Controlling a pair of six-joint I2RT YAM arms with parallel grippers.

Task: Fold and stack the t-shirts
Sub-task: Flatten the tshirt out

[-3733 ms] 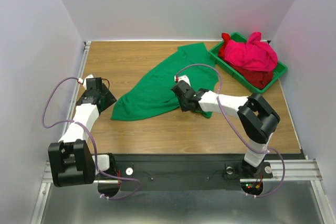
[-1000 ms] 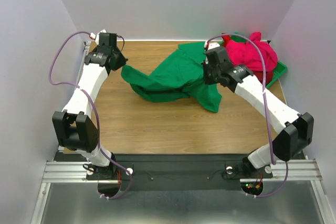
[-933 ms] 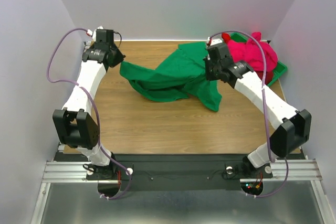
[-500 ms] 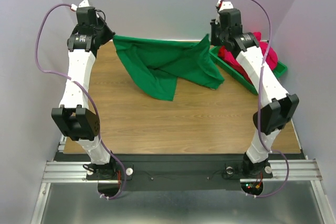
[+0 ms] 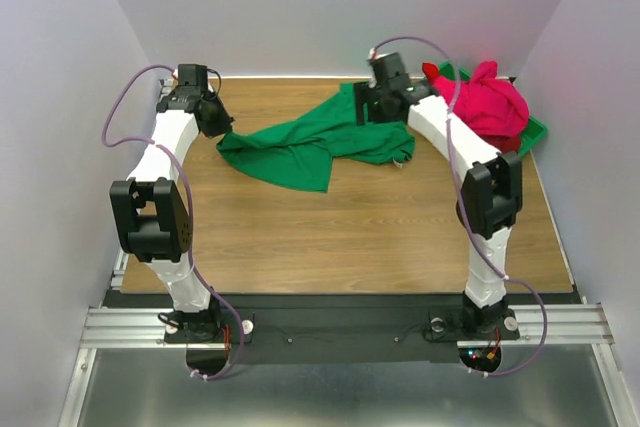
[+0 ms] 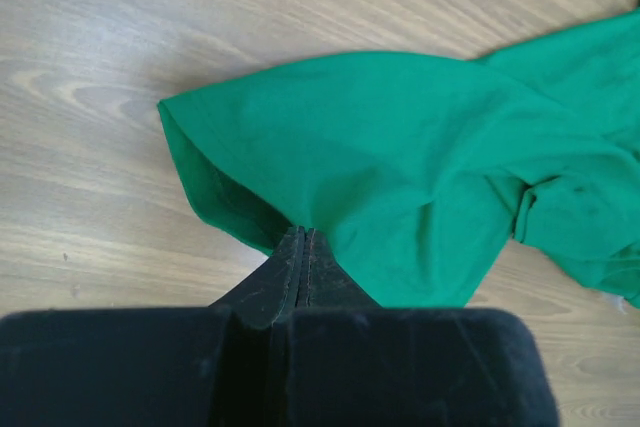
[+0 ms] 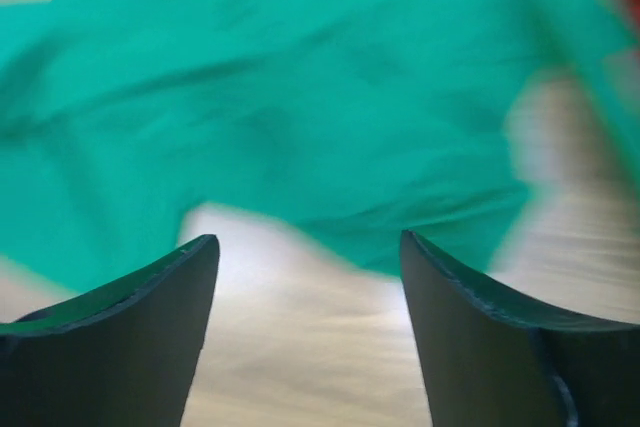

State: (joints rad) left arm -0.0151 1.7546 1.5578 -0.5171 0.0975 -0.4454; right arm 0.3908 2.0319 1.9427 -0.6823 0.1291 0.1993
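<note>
- Green t-shirt, top view: crumpled at the far centre of the wooden table, pale walls on three sides, open wood toward the arm bases. Pink t-shirt heaped in the green bin at the far right corner.
- Left wrist view: left gripper pinched flat on the shirt's edge, with wood on the left side.
- Right wrist view: right gripper spread wide, nothing between its fingers; green cloth blurred beyond.

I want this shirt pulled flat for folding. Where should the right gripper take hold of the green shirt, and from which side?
Probably the right end of the green shirt, where its edge lies loose on the table, coming from above with the open right gripper. The left gripper is shut on the opposite end, so a hold there lets both pull it flat.
</note>
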